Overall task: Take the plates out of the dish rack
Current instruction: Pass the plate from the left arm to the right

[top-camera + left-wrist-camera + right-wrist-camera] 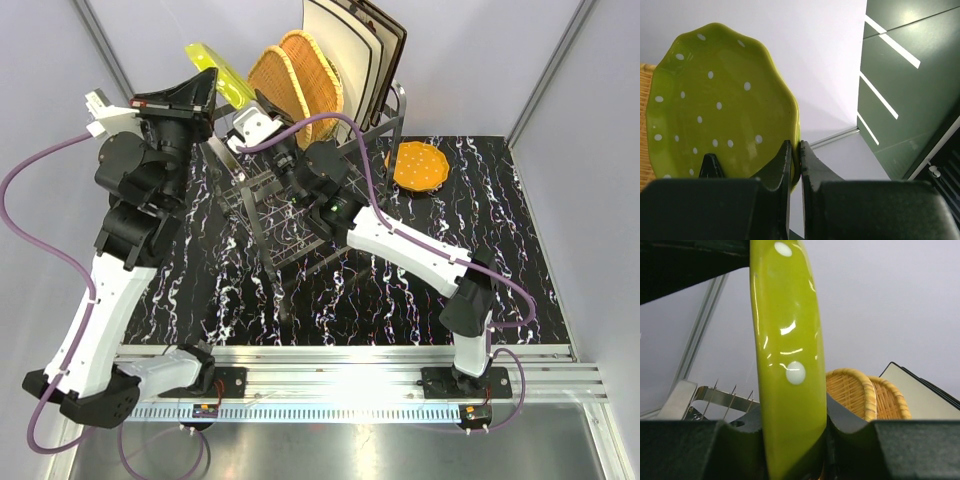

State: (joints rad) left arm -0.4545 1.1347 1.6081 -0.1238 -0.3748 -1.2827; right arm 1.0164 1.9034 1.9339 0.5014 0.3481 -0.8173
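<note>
Black marbled table (500, 250): one orange plate (418, 165). Dish rack (290, 210): two wicker plates (290, 75). One green plate (222, 72), standing on edge, clamped by left gripper (795, 147) and right gripper (795, 410).

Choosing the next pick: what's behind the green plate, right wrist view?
Behind the green plate: two wicker plates, then a cream square plate; the right gripper hides their lower parts.

One chrome steel wire dish rack (262, 205). One green white-dotted scalloped ceramic plate (215, 68) at 11 o'clock. Two round woven wicker plates (280, 85) at 12. At least two cream square plates (345, 50) toward 1; their overlapping edges blur the count. One orange dotted ceramic plate (418, 165) at 2. Two white-and-black robot arms (410, 245).
</note>
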